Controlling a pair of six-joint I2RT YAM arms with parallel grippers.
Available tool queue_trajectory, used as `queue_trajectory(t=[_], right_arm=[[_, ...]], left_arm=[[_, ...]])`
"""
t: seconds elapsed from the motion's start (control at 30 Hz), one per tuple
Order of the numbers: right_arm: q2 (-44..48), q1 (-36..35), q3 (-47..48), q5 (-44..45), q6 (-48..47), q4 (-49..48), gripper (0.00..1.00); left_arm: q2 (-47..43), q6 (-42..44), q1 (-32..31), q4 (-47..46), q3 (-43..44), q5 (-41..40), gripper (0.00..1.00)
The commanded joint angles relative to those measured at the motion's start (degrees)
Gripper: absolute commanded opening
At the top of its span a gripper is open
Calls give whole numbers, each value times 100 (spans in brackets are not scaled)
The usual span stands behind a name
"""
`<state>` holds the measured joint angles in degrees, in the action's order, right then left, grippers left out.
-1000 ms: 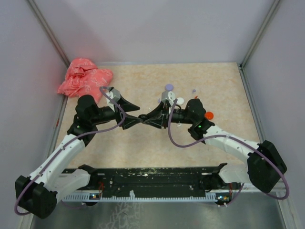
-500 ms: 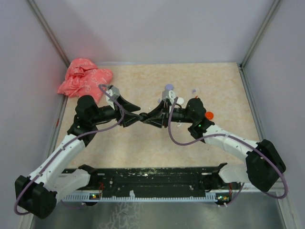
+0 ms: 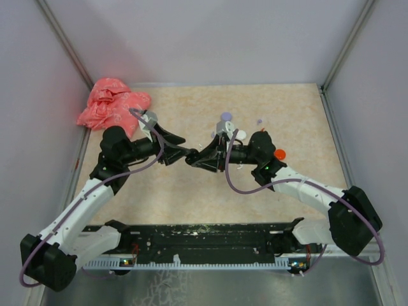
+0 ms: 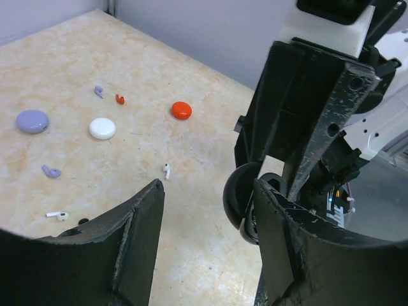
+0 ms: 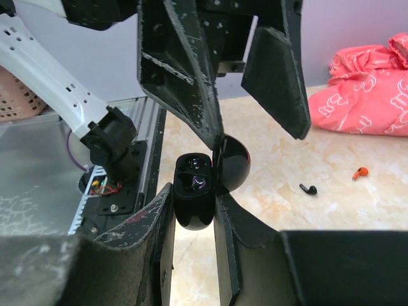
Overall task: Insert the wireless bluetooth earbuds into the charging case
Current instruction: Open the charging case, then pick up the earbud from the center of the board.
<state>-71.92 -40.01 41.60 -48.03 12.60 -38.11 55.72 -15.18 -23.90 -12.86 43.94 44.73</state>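
**Q:** What does each claw hold?

**A:** The right gripper [image 5: 193, 203] is closed on the black charging case [image 5: 192, 172]. It holds the case above the table [image 4: 127, 57] with the lid [image 5: 234, 164] swung open. The left gripper [image 4: 207, 191] has its jaws apart and nothing between them. One of its fingers [image 5: 185, 89] reaches down to the lid's edge; whether it touches the lid cannot be told.

**Q:** Where are the earbuds?

**A:** They lie on the table, none of them in a claw. A black earbud [image 5: 308, 189] and an orange-red earbud [image 5: 360, 172] lie beyond the case, toward the pink bag [image 5: 370, 95]. The left wrist view shows a white earbud [image 4: 167, 170] and a lilac earbud [image 4: 51, 171] scattered among the round discs [image 4: 102, 128]. The case's wells are glossy and dark, so whether either is already filled cannot be told.

**Q:** What could go wrong from here?

**A:** There are probably three hazards.
- **Lid or case disturbed:** A left finger pressing on the lid may snap it shut. It may also lever the case round in the narrow pinch, so that the case twists or drops.
- **Arms colliding:** The two grippers meet nose to nose, so a small misjudged move could knock one arm against the other.
- **Earbud mishandled:** The earbuds are tiny and smooth. A claw closing off-centre on one is likely to flick it aside, or to take a nearby disc or a wrong colour instead of the black piece that suits this case.
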Motion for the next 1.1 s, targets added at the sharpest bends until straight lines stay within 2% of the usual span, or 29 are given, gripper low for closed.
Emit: queue_trajectory(t=[0.0,0.17,0.4,0.73,1.07], right_arm=[[55,-61,44,-395,124,-826,0],[62,-55,-30,-289,71,-822,0],[303,-18,-297,632,-681,-148,0],[808,99,-1124,1803,-1041,-461,0],[1086,106,-1576,2149,-1315,-588,0]], left_arm=[[90,-40,72,126,101,-350,64],[39,-123,111,163,119,-372,68],[-272,69,119,909,334,-733,77],[-175,145,119,2819,463,-2808,77],[795,287,120,3722,759,-4371,79]])
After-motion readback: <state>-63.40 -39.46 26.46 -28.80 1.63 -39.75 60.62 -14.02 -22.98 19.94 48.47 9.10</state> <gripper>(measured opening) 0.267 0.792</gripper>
